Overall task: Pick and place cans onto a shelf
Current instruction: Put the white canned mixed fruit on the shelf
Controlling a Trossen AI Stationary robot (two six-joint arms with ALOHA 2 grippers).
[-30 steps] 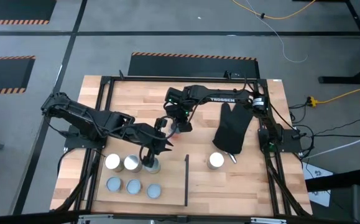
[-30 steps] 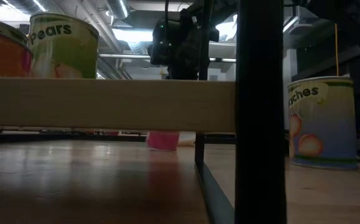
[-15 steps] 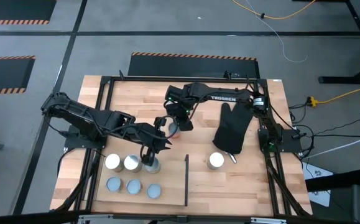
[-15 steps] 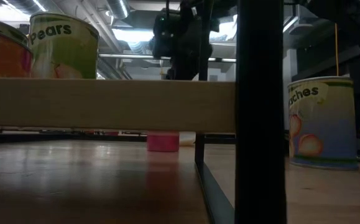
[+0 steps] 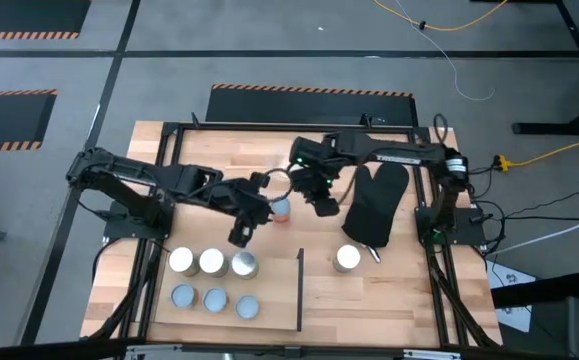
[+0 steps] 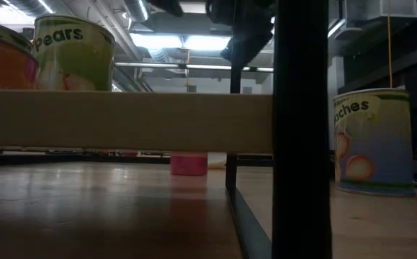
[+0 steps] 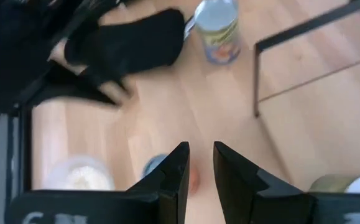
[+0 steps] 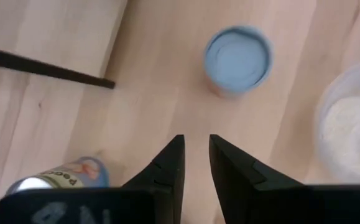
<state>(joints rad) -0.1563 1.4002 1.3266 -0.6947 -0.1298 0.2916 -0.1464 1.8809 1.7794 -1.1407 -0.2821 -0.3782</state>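
Cans [image 5: 212,280] upright on shelf [image 5: 269,300], axes vertical.

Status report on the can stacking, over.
Both open, empty: left gripper, right gripper, over mid-table. Six cans on shelf; pink can between grippers, another can beside oven mitt. Nothing seen blocking.

The left end effector [image 5: 239,236] moved from over the third silvery tin [image 5: 244,264] and drew back. The right end effector [image 5: 323,207] swung away from the small blue-topped can [image 5: 280,208].
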